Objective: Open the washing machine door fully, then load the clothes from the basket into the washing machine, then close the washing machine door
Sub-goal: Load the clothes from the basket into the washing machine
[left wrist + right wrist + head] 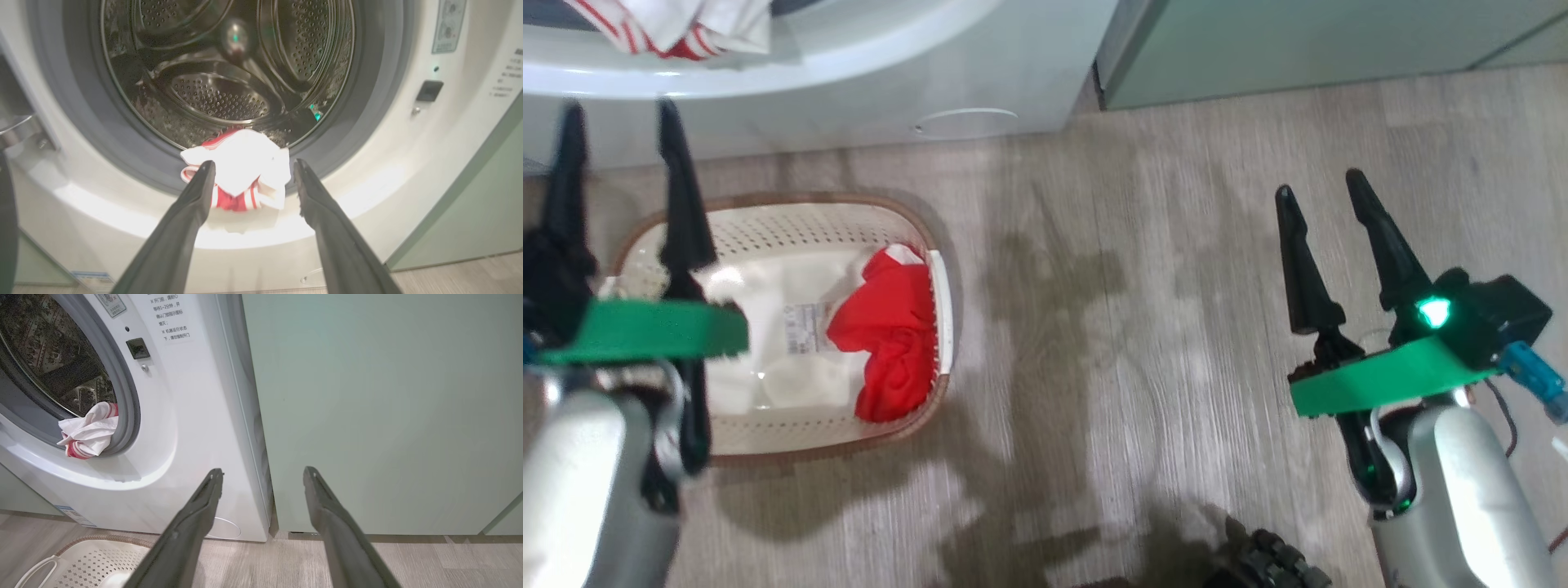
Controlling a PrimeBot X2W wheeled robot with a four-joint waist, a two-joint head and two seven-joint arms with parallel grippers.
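Left tool (621,106) and right tool (1319,181) gape empty, so loading seems midway: one striped garment (239,171) hangs over the lower lip of the washing machine (388,163), a red garment (890,335) lies at the right end of the basket (792,198), calling for a downward reach and grip.

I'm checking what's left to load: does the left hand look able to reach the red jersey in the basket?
Probably yes. The left hand is open over the basket, and the red jersey lies uncovered at its right end, nothing between.
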